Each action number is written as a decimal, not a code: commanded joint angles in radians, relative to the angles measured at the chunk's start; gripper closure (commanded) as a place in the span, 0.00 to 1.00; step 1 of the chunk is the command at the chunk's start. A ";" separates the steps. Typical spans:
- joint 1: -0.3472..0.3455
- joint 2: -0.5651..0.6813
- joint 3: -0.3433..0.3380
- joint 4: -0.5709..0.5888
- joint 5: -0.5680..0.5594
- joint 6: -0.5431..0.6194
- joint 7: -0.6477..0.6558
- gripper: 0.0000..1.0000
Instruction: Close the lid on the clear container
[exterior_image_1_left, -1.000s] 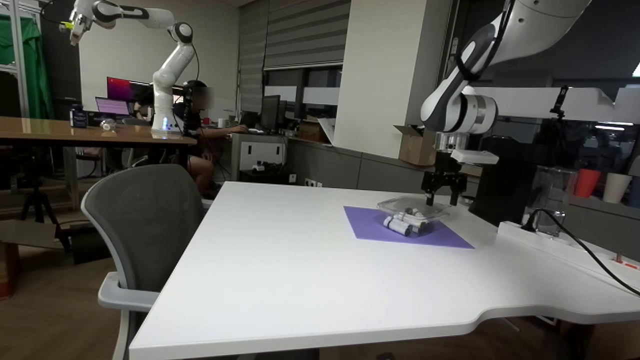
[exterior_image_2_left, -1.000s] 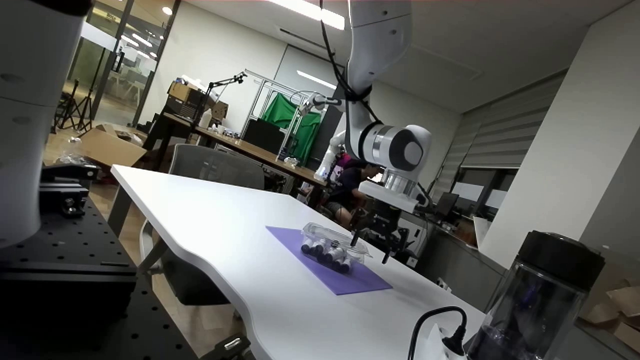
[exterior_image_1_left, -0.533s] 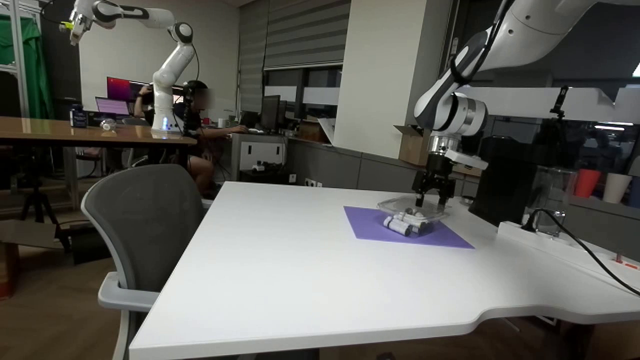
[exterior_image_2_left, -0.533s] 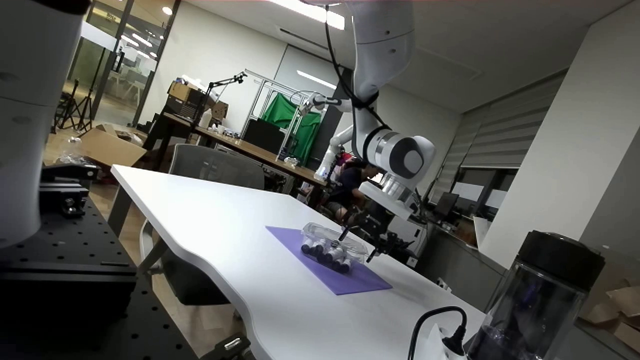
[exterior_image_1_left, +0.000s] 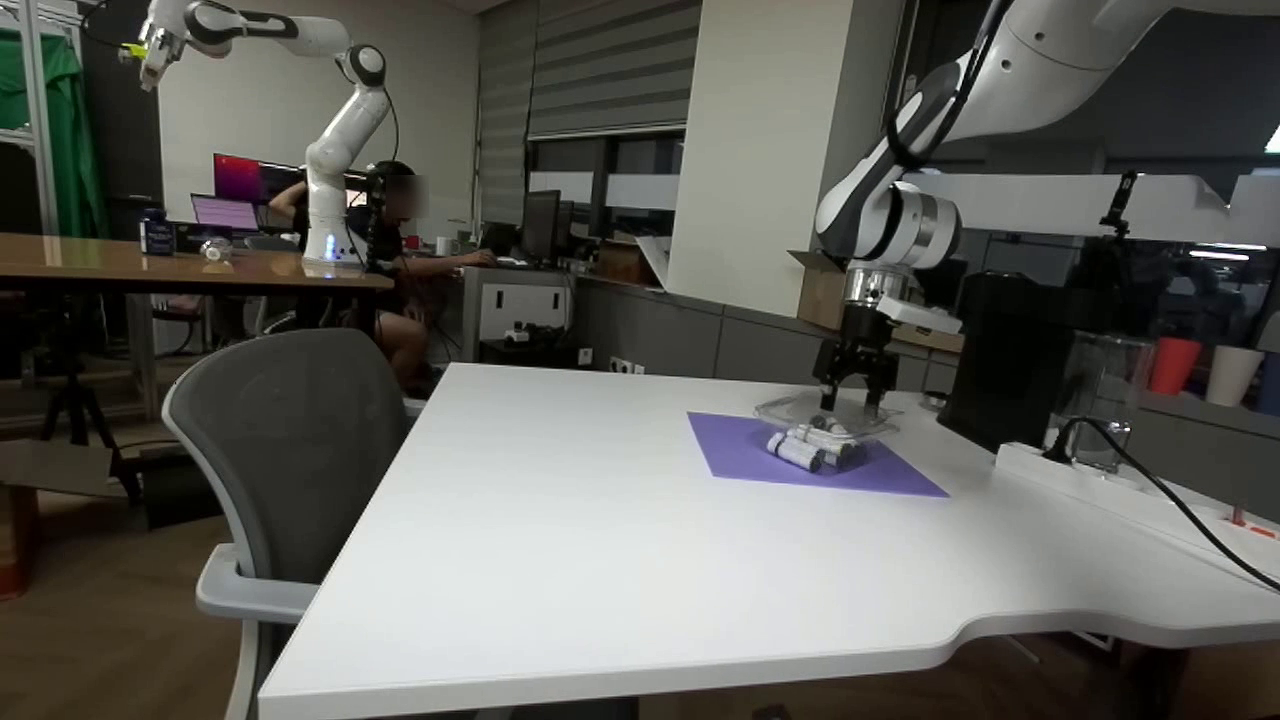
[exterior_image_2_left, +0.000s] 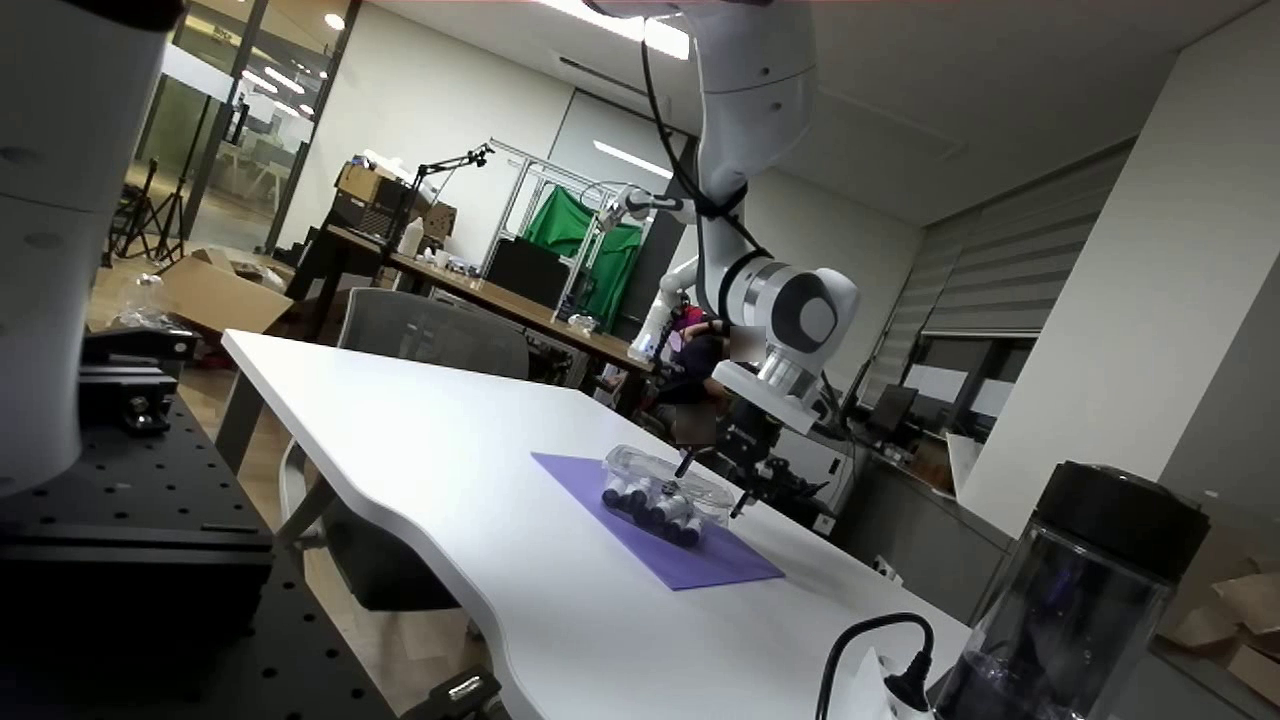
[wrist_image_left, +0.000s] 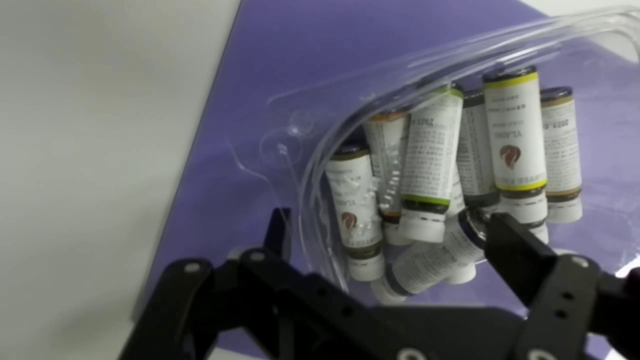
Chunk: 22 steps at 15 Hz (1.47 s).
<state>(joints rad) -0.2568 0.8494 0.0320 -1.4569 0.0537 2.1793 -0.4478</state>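
- Clear plastic container (exterior_image_2_left: 655, 463): below the fingers (wrist_image_left: 517, 255), rim (wrist_image_left: 307, 210) between them.
- Fingers wide apart, apparently gripping nothing.
- Shell likely light, flexible, slick.
- Suggested hold: lid edge, gently; lid indistinct.

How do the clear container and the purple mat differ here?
The container is see-through; the mat is opaque purple. The container has raised walls, while the mat lies flat. The mat spreads wider than the container. The container holds bottles; the mat lies beneath the container. Both are on the white table.
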 joint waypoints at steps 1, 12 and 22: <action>0.047 -0.012 -0.040 -0.008 -0.034 -0.010 0.093 0.00; 0.132 -0.029 -0.109 -0.049 -0.103 -0.001 0.286 0.00; 0.189 -0.190 -0.134 -0.123 -0.167 0.045 0.362 0.00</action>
<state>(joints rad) -0.1061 0.7596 -0.0784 -1.4989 -0.0717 2.2184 -0.1563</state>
